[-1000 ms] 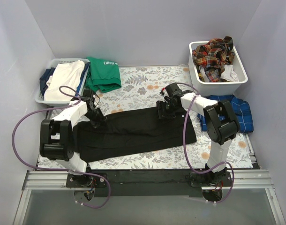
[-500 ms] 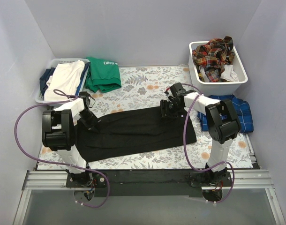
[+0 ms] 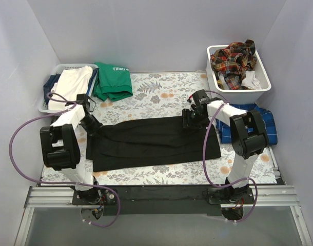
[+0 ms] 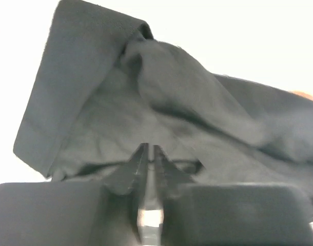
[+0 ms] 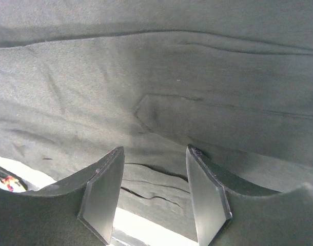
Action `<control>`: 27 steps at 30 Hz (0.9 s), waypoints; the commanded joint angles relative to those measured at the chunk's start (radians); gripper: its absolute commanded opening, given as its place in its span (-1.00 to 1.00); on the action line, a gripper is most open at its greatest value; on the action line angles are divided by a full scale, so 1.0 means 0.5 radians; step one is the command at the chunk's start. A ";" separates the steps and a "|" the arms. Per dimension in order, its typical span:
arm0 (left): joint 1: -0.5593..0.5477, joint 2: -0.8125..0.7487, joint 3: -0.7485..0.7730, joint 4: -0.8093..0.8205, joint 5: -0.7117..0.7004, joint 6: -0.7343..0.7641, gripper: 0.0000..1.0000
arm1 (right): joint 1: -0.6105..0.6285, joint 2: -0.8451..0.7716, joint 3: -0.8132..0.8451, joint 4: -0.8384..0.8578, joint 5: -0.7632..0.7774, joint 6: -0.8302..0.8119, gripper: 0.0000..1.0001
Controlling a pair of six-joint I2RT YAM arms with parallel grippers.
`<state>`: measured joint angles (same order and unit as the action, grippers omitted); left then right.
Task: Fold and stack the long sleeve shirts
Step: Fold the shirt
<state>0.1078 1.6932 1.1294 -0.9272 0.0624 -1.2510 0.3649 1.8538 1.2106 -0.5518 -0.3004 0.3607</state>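
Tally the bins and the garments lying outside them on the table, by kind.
Bins: 2 (white bin, laundry basket)
Garments outside the bins: 3 (black shirt, blue plaid shirt, green top)
Total: 5

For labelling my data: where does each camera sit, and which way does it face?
Top external: above and behind the arms, looking down on the table; both arms show.
Left wrist: on the left arm, facing a raised fold of the black shirt; shut left gripper shows.
Right wrist: on the right arm, facing the flat shirt; open right gripper shows.
Shared: all three show the black shirt.
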 commanded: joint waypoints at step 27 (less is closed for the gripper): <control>-0.056 0.482 0.220 0.394 -0.054 -0.041 -0.58 | 0.000 -0.238 0.257 -0.124 0.107 -0.108 0.28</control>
<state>0.0887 1.8256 1.1732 -0.7849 0.0971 -1.2705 0.3611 1.7733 1.3121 -0.6044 -0.2596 0.3149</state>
